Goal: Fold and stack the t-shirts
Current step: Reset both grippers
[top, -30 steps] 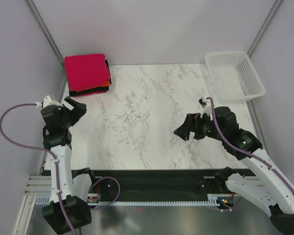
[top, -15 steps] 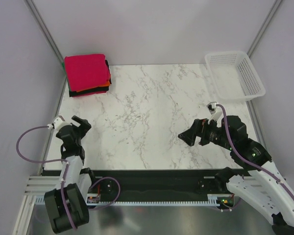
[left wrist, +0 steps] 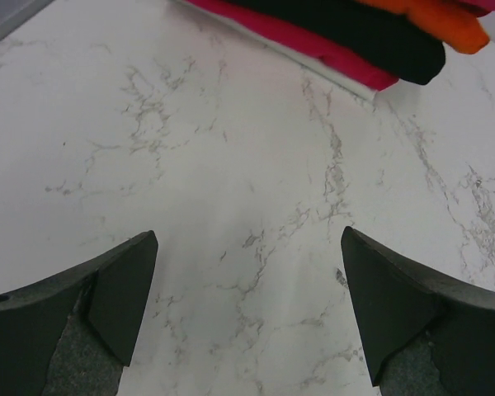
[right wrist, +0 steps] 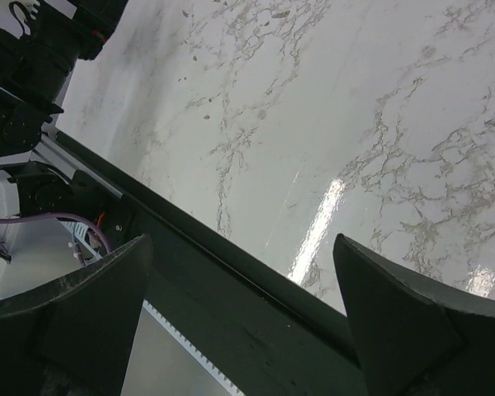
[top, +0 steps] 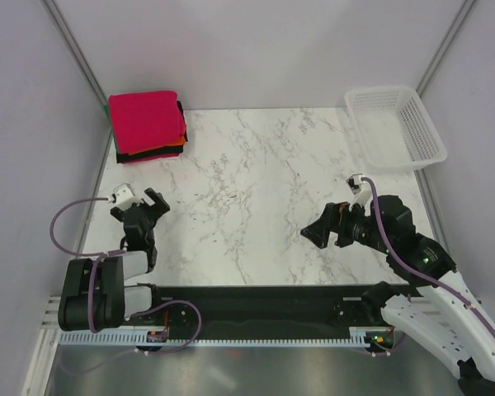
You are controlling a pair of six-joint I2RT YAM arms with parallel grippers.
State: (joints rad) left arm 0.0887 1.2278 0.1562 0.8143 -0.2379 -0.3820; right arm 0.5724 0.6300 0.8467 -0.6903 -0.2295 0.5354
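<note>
A stack of folded t-shirts stands at the table's far left corner, a crimson-pink shirt (top: pixel 146 120) on top, with orange (top: pixel 176 142) and black (top: pixel 148 153) layers under it. A green edge (top: pixel 110 114) shows at its far left. In the left wrist view the black shirt (left wrist: pixel 371 37), the orange shirt (left wrist: pixel 441 18) and a pink layer (left wrist: pixel 313 47) lie at the top edge. My left gripper (top: pixel 144 205) is open and empty, low over the left side of the table, just short of the stack. My right gripper (top: pixel 319 231) is open and empty over the right front of the table.
A white lattice basket (top: pixel 396 128) stands at the far right corner. The marble tabletop (top: pixel 247 190) lies between the arms. A black rail (top: pixel 256 295) runs along the front edge and shows in the right wrist view (right wrist: pixel 256 305). Grey walls close in both sides.
My left arm has folded down and back toward its base, the gripper moving right and nearer the front edge. My right gripper has drawn slightly back. The stack has not moved.
</note>
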